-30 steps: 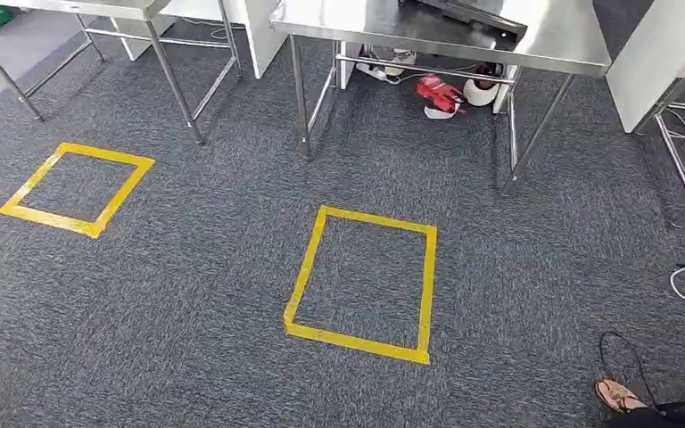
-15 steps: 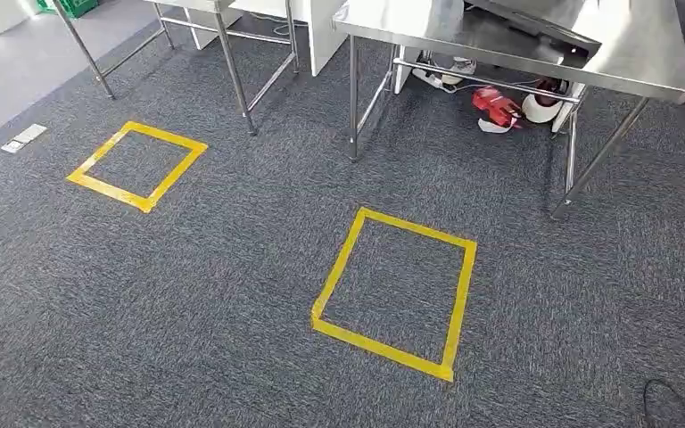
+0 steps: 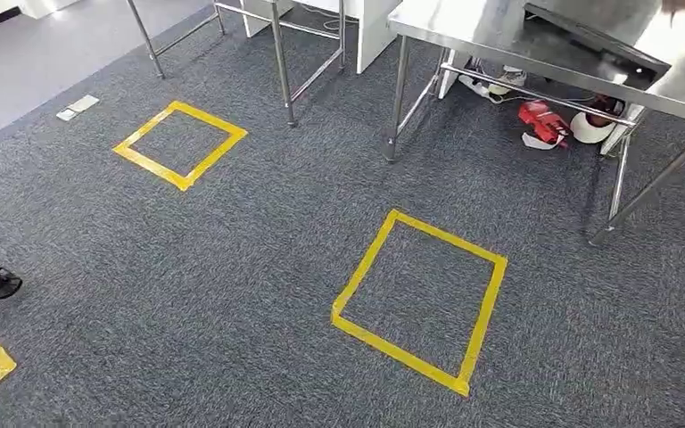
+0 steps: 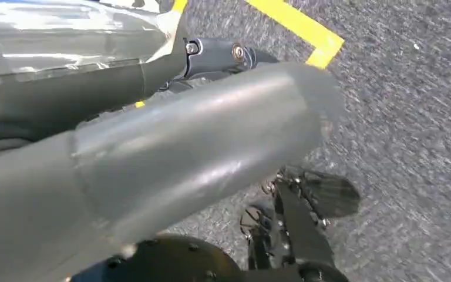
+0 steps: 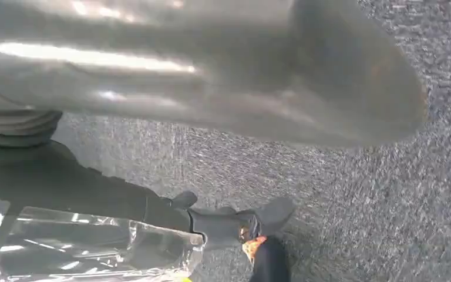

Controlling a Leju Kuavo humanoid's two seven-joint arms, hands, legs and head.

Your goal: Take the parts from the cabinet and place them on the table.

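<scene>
Bright, even light, glare on the steel table [image 3: 535, 40], blurred close-up thumbs and smeared carpet [image 3: 232, 267].

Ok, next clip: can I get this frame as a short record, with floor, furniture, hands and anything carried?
floor: grey carpet
markings: near yellow tape square; far yellow tape square
furniture: steel table, upper right in the head view
under table: red item, white roll
left hand: above the carpet, clear plastic against its fingers
right hand: above the carpet, clear plastic wrap by its fingers
grip: cannot tell for either hand
on table: long black object
</scene>
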